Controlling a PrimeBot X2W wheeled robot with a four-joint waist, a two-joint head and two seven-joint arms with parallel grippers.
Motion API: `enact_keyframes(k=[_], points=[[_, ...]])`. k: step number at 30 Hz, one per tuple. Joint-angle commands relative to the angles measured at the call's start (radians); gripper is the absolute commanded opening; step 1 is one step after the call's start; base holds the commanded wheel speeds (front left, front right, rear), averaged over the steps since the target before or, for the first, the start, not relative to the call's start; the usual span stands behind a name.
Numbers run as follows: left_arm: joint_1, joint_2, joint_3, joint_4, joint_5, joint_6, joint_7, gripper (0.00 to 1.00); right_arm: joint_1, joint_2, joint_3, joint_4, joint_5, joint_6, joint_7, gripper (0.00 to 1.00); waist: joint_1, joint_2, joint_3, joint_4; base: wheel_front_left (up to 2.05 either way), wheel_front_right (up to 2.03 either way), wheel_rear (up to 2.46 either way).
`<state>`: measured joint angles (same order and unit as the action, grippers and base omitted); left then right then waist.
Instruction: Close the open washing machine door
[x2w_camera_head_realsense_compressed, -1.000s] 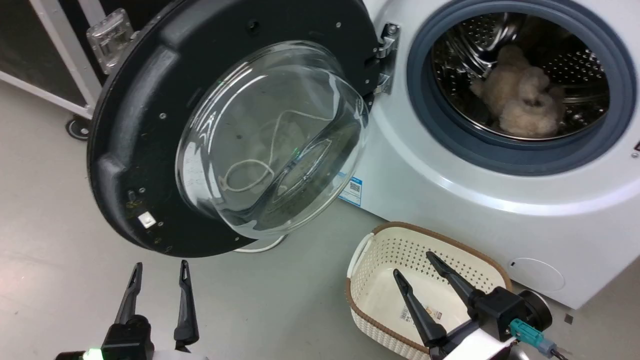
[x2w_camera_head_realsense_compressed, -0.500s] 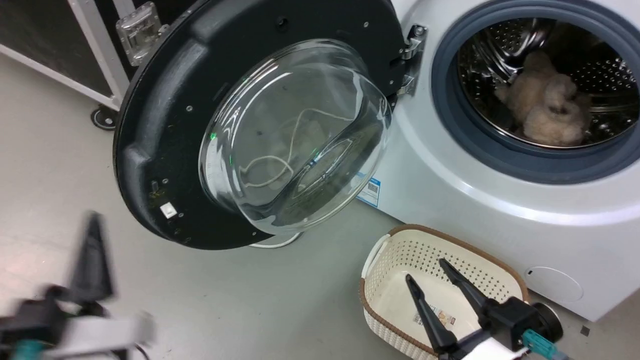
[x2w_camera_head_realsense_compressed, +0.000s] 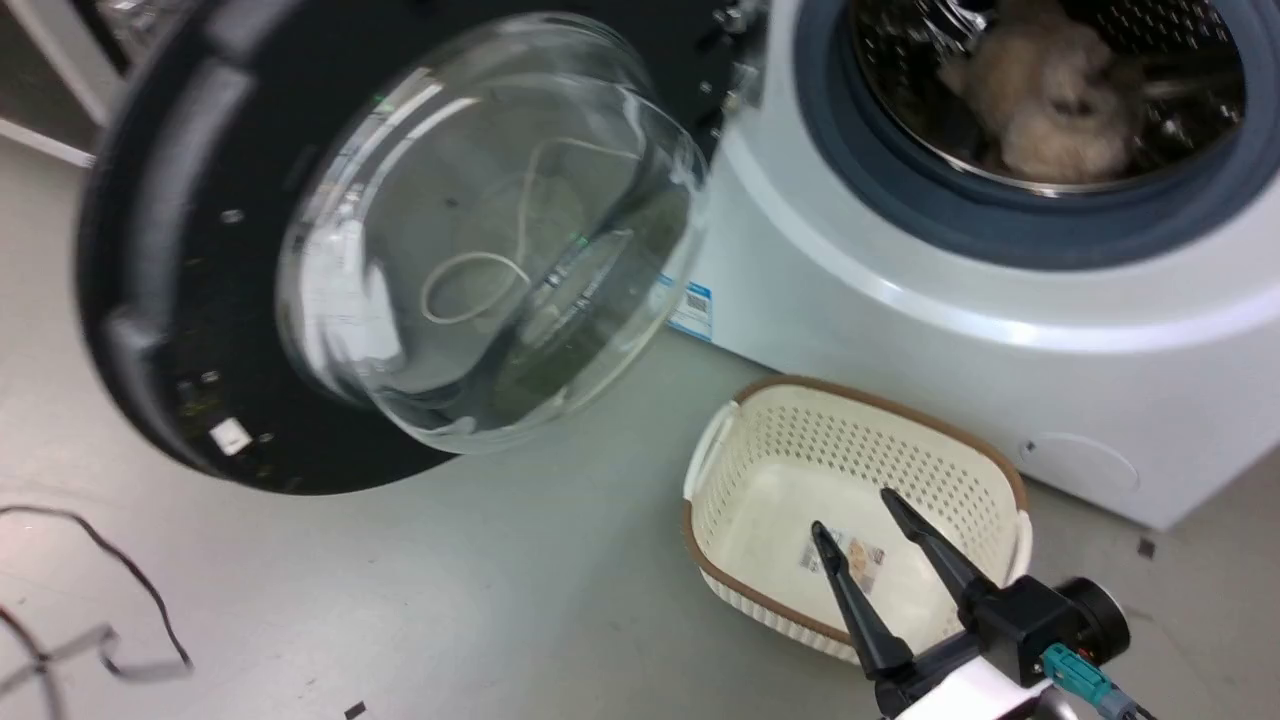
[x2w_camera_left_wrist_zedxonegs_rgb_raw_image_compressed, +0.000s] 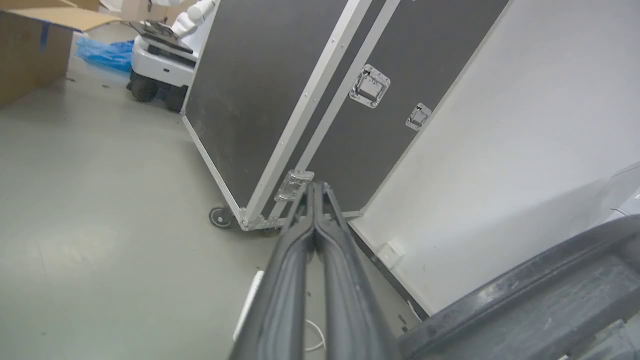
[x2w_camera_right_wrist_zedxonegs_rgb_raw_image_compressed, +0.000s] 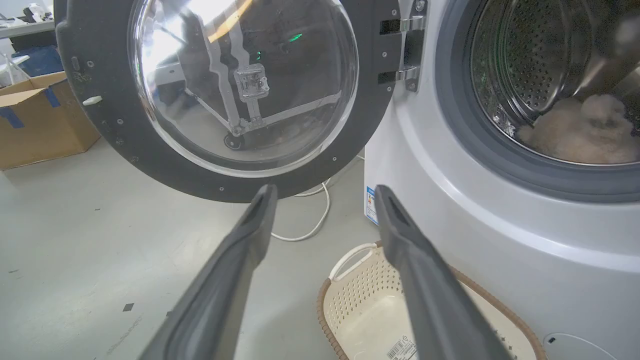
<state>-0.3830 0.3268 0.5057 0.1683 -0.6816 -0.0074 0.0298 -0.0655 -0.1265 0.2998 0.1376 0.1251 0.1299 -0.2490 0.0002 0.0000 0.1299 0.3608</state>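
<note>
Open washing machine door (x2w_camera_head_realsense_compressed: 150, 250) up-left of splayed right gripper (x2w_camera_head_realsense_compressed: 850, 510), left gripper (x2w_camera_left_wrist_zedxonegs_rgb_raw_image_compressed: 315, 186) closed, perhaps beside its rim

You're looking at a cream perforated basket (x2w_camera_head_realsense_compressed: 790, 455) with a brown rim, sitting on the grey floor (x2w_camera_head_realsense_compressed: 450, 600) at the lower right of the head view. A printed label (x2w_camera_head_realsense_compressed: 850, 553) is lying flat on its bottom. A fluffy beige bundle (x2w_camera_head_realsense_compressed: 1040, 110) is resting at the upper right, and a thin dark cable (x2w_camera_head_realsense_compressed: 130, 580) is snaking along the lower left. In the left wrist view a black flight case (x2w_camera_left_wrist_zedxonegs_rgb_raw_image_compressed: 260, 85) is standing on a caster (x2w_camera_left_wrist_zedxonegs_rgb_raw_image_compressed: 219, 217) near centre, with a cardboard box (x2w_camera_left_wrist_zedxonegs_rgb_raw_image_compressed: 30, 50) and something blue and crinkly (x2w_camera_left_wrist_zedxonegs_rgb_raw_image_compressed: 105, 52) sitting upper left. A white cable (x2w_camera_right_wrist_zedxonegs_rgb_raw_image_compressed: 312, 220) is looping mid-frame in the right wrist view.
</note>
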Motion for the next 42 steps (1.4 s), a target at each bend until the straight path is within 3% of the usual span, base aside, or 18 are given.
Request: enact_keyframes(k=[1,6,10,11,14,15,17,23,32,36,42], points=[[-0.048,0.021,0.029,0.051,-0.058,-0.001,0.041,0.00,-0.018,-0.008,0.010,0.004,0.008,0.001,-0.012,1.00,-0.0002,0.0000,0.023,-0.023,0.00,0.00,0.00],[-0.168,0.036,0.098,0.212,-0.265,0.016,0.220,0.00,-0.032,-0.017,0.013,0.011,0.009,0.001,-0.013,1.00,-0.0002,0.0000,0.030,-0.046,0.00,0.00,0.00],[-0.203,0.051,0.077,0.292,-0.357,0.029,0.412,0.00,-0.039,-0.024,0.014,0.012,0.010,0.001,-0.013,1.00,-0.0002,0.0000,0.031,-0.055,0.00,0.00,0.00],[-0.197,0.055,0.045,0.304,-0.387,0.017,0.518,0.00,-0.043,-0.025,0.013,0.013,0.010,0.001,-0.013,1.00,-0.0002,0.0000,0.029,-0.060,0.00,0.00,0.00],[-0.183,0.041,0.026,0.291,-0.426,0.002,0.602,0.00,-0.040,-0.021,0.012,0.014,0.010,0.001,-0.013,1.00,-0.0002,0.0000,0.025,-0.062,0.00,0.00,0.00],[-0.136,0.022,0.009,0.248,-0.479,-0.024,0.708,0.00,-0.031,-0.013,0.012,0.021,0.012,0.001,-0.013,1.00,-0.0002,0.0000,0.008,-0.065,0.00,0.00,0.00],[-0.104,0.009,0.011,0.217,-0.508,-0.029,0.752,0.00,-0.026,-0.007,0.007,0.025,0.013,0.001,-0.013,1.00,-0.0002,0.0000,-0.004,-0.068,0.00,0.00,0.00],[0.041,-0.055,0.007,0.058,-0.571,-0.053,0.845,0.00,-0.008,0.019,-0.015,0.036,0.030,0.001,-0.013,1.00,-0.0002,0.0000,-0.054,-0.090,0.00,0.00,0.00],[0.252,-0.214,-0.063,-0.182,-0.623,-0.026,0.935,0.00,0.017,0.044,-0.027,0.049,0.019,0.001,-0.013,1.00,-0.0002,0.0000,-0.111,-0.152,0.00,0.00,0.00],[0.329,-0.259,-0.125,-0.261,-0.624,-0.010,0.917,0.00,0.020,0.048,-0.042,0.052,0.008,0.001,-0.013,1.00,-0.0002,0.0000,-0.116,-0.206,0.00,0.00,0.00],[0.428,-0.276,-0.215,-0.333,-0.696,-0.015,0.831,0.00,0.021,0.052,-0.087,0.048,0.019,0.001,-0.013,1.00,-0.0002,0.0000,-0.102,-0.315,0.00,0.00,0.00]])
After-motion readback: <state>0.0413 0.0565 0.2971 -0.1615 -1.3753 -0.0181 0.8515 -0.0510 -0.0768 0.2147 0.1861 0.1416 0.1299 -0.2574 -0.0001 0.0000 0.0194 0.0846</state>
